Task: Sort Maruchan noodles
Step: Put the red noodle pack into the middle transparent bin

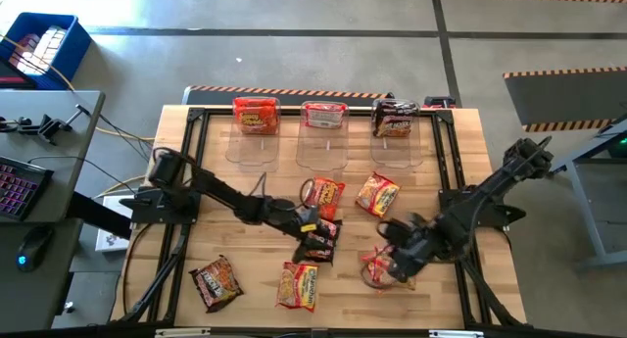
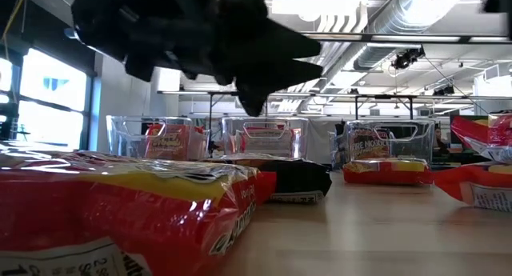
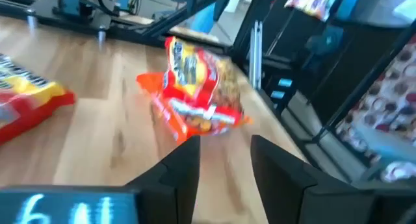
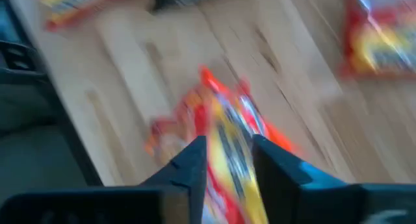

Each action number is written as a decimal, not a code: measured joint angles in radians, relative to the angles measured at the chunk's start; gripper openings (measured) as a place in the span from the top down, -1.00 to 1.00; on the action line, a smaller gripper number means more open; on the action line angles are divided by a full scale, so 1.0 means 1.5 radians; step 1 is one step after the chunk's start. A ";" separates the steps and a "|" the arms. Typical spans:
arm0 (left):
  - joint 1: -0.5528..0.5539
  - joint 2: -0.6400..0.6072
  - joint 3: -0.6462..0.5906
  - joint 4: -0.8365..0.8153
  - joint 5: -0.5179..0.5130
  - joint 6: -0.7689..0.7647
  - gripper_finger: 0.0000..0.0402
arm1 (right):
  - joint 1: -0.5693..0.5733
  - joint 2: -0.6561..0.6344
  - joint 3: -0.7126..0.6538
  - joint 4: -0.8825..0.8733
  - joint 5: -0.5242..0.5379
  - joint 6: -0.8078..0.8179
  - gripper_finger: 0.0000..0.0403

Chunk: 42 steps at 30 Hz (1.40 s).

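Around the dark packet [image 1: 319, 242] mid-surface: the left gripper [image 1: 312, 223] sits just beside it, fingers [image 3: 185, 169] apart and empty; the right gripper [image 1: 389, 263] is well apart, fingers [image 4: 195, 160] well above an orange-red packet [image 1: 377, 269], slightly parted.

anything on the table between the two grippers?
High view: between the left gripper and right gripper lies the dark noodle packet, then bare wood.

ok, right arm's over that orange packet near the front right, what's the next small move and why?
Probably lower and close the right gripper on the orange packet: its fingers are still well above the packet and stand apart, so nothing is gripped. The left gripper, also open, hovers mid-table.
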 joint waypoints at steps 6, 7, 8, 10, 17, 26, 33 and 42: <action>0.001 0.039 0.066 -0.001 0.043 -0.064 0.28 | 0.145 0.000 -0.030 -0.039 0.077 0.293 0.16; 0.001 0.044 0.075 -0.001 0.047 -0.077 0.27 | 0.169 0.000 -0.041 -0.033 0.096 0.342 0.12; 0.001 0.048 0.082 -0.001 0.051 -0.091 0.27 | 0.190 0.000 -0.053 -0.024 0.115 0.389 0.09; 0.001 0.057 0.097 -0.003 0.055 -0.117 0.25 | 0.230 0.000 -0.077 -0.014 0.144 0.479 0.02; 0.001 0.079 0.144 -0.052 0.052 -0.154 0.17 | 0.304 0.000 -0.168 0.026 0.201 0.707 -0.25; 0.002 0.109 0.183 -0.094 0.072 -0.166 0.15 | 0.302 0.000 -0.305 0.218 0.275 0.727 -0.42; 0.002 0.148 0.194 -0.080 0.078 -0.182 0.29 | 0.301 0.000 -0.325 0.253 0.376 0.658 -0.42; 0.002 0.203 0.251 -0.082 0.109 -0.182 0.52 | 0.285 0.000 -0.326 0.260 0.435 0.606 -0.42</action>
